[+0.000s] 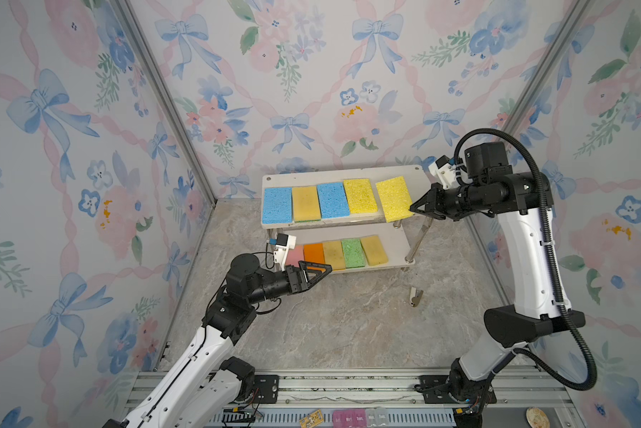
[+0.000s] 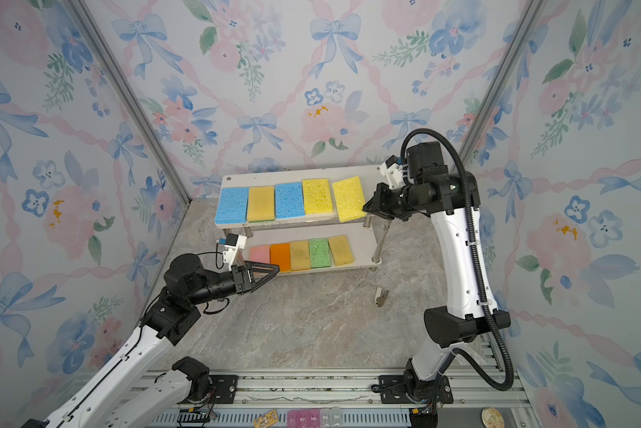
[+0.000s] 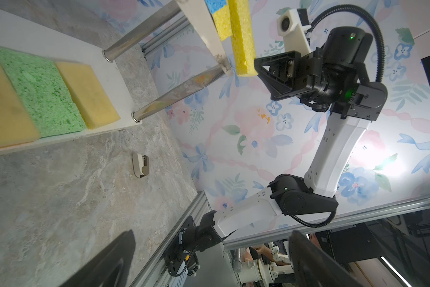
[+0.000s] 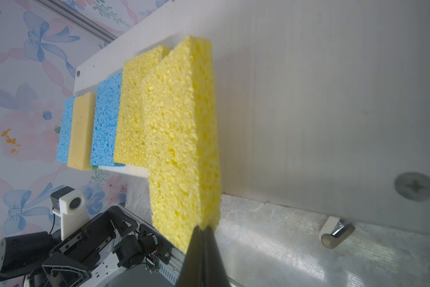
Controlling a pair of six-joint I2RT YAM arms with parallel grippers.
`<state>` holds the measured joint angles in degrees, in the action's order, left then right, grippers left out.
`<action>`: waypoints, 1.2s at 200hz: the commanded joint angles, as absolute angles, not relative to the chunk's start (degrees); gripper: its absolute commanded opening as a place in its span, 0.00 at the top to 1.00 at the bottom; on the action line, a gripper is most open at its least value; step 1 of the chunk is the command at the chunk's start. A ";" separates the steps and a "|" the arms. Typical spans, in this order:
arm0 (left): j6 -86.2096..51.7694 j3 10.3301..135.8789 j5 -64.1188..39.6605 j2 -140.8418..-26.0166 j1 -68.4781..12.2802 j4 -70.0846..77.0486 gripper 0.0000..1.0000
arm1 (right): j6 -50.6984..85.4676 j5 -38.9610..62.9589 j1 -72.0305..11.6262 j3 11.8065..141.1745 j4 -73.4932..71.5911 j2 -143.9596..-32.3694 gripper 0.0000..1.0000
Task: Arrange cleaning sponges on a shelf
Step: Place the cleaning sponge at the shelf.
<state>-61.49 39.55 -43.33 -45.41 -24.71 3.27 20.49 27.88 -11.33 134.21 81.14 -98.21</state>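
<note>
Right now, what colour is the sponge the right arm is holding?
Bright yellow; the sponge shows best in the right wrist view.

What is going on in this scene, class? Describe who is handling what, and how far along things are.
Two robot arms are filling a two-tier shelf with sponges. The right gripper is shut on the corner of a bright yellow sponge, holding it tilted at the right end of the top board, beside four sponges lying in a row. The left gripper is open and empty at the front left of the lower board, where five sponges lie side by side. A small grey clip lies on the table.
</note>
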 commanded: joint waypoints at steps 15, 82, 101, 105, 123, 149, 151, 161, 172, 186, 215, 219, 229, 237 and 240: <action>-60.12 37.33 -44.56 -44.76 -24.09 3.16 0.02 | 21.82 29.84 -10.02 133.50 77.42 -98.85 1.00; -59.90 36.84 -44.83 -45.06 -23.99 3.15 0.02 | 23.16 30.94 -9.93 135.47 76.29 -101.54 1.00; -59.94 36.66 -44.95 -45.17 -23.91 3.16 0.02 | 23.44 31.03 -9.90 136.04 76.10 -102.19 1.00; -59.93 36.70 -44.94 -45.13 -23.91 3.16 0.02 | 23.50 31.05 -9.87 136.11 76.00 -102.30 1.00; -59.85 36.47 -44.95 -45.17 -23.91 3.13 0.02 | 23.49 31.01 -9.85 136.16 75.76 -102.70 1.00; -59.77 36.27 -45.00 -45.17 -23.83 3.16 0.02 | 23.71 31.13 -9.91 136.13 75.53 -103.14 0.99; -59.77 36.27 -45.00 -45.15 -23.89 3.12 0.02 | 23.68 31.16 -9.86 136.14 75.51 -103.13 0.99; -59.77 36.20 -45.00 -45.22 -23.90 3.15 0.02 | 23.65 31.32 -9.89 136.19 75.34 -103.23 0.97; -59.76 36.04 -45.00 -45.20 -23.88 3.12 0.02 | 23.72 31.46 -9.86 136.27 75.40 -103.27 0.92; -59.85 35.91 -45.00 -45.31 -23.87 3.15 0.02 | 23.84 31.47 -9.91 135.96 75.15 -103.08 0.77; -59.85 35.69 -44.91 -45.44 -23.86 3.10 0.02 | 23.65 31.29 -9.91 135.48 74.89 -102.91 0.57; -59.85 35.71 -44.91 -45.36 -23.78 3.15 0.02 | 23.56 31.24 -9.93 135.33 74.76 -102.92 0.54; -59.85 35.73 -44.83 -45.38 -23.82 3.12 0.02 | 23.63 31.23 -9.87 135.11 74.33 -102.75 0.49; -59.85 35.60 -44.82 -45.43 -23.76 3.13 0.02 | 23.73 31.24 -9.92 134.83 74.06 -102.66 0.47; -59.85 35.64 -44.82 -45.39 -23.79 3.13 0.02 | 23.67 31.23 -9.89 134.83 73.87 -102.66 0.47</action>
